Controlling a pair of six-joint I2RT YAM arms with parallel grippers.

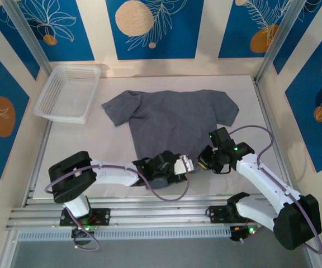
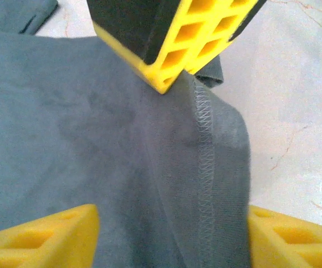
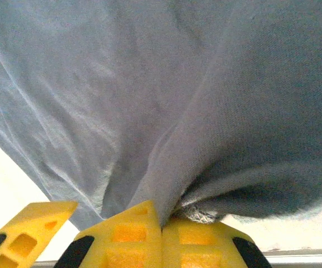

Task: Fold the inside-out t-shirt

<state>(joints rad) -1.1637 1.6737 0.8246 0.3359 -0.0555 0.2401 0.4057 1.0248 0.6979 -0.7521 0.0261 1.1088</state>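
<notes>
1. The fingers (image 2: pixel 194 33) of my left gripper (image 1: pixel 183 166) stand apart at the near hem of the inside-out t-shirt (image 1: pixel 172 120), with cloth lying between them.
2. My right gripper (image 3: pixel 162 229) is pressed together on a bunched fold of the shirt's near right corner.
3. The shirt lies spread on the table (image 1: pixel 71 145), just right of the white basket (image 1: pixel 69 92).

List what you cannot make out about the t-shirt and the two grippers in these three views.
- Top view: near hem of the inside-out t-shirt, hidden under the left gripper and right gripper.
- Left wrist view: the left gripper's fingers, cut off by the bottom edge; contact with the cloth unclear.
- Right wrist view: how many layers the right gripper pinches; bunched cloth hides it.
</notes>
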